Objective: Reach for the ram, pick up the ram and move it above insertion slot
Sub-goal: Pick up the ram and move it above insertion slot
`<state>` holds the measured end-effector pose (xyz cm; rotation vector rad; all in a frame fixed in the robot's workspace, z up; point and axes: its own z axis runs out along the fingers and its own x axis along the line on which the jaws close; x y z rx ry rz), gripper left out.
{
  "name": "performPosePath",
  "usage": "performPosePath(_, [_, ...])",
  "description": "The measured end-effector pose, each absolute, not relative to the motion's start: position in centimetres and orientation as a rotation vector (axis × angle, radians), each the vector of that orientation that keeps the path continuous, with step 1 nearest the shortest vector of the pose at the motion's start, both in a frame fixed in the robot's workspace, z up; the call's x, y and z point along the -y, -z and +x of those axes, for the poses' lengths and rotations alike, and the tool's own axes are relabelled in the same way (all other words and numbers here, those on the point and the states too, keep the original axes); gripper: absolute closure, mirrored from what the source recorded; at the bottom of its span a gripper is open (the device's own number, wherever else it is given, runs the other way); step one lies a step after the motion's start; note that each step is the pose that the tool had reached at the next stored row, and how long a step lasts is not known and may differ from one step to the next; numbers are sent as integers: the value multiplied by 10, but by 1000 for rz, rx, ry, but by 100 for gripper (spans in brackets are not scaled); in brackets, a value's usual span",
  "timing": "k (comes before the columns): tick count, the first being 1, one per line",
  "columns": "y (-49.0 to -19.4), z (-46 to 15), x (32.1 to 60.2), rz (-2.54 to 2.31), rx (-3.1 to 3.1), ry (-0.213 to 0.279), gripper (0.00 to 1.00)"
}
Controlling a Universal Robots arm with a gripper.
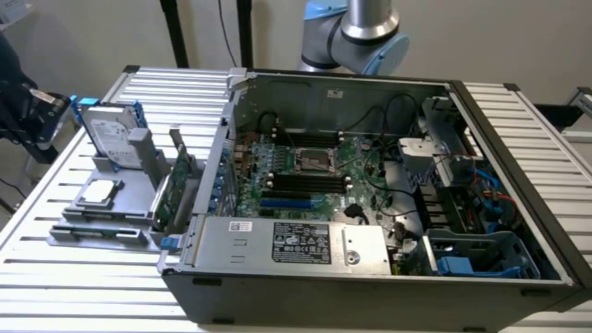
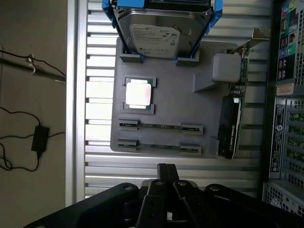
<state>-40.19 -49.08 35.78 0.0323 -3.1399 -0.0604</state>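
1. Ahead of my jaws, apart from them, two rams lie side by side in a grey holder (image 2: 164, 102) on the counter (image 2: 95, 161): the near ram (image 2: 160, 147) and the far ram (image 2: 160, 127).
2. My jaws are pressed together, gripping nothing, short of the holder's edge.
3. Beyond the rams sit a chip (image 2: 138, 93) and, farther off, a hard drive (image 2: 154, 40).
4. Off to one side of the rams a green card (image 2: 232, 121) stands in the holder, with the case (image 2: 287, 118) past it.

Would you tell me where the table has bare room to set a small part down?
The table is bare between the holder and its edge at the exterior view's lower left, and beyond the case at that view's right. The holder is crowded: drive, chip, ram, card.
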Motion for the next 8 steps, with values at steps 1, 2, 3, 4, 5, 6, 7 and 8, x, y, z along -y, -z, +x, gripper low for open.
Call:
performPosePath(1, [-358, -402, 491, 32, 3140, 60, 89])
performPosePath(2, [-358, -402, 491, 34, 3140, 60, 89])
performPosePath(3, [-358, -402, 491, 43, 3140, 60, 89])
performPosePath(4, [-358, -402, 491, 64, 3139, 60, 89])
performPosePath(5, [-358, -402, 491, 94, 3138, 60, 89])
performPosePath(6, [-358, -402, 491, 123, 3137, 60, 89])
performPosePath(7, [-358, -402, 491, 151, 3135, 60, 89])
performPosePath(8, [-358, -402, 491, 179, 3133, 60, 89])
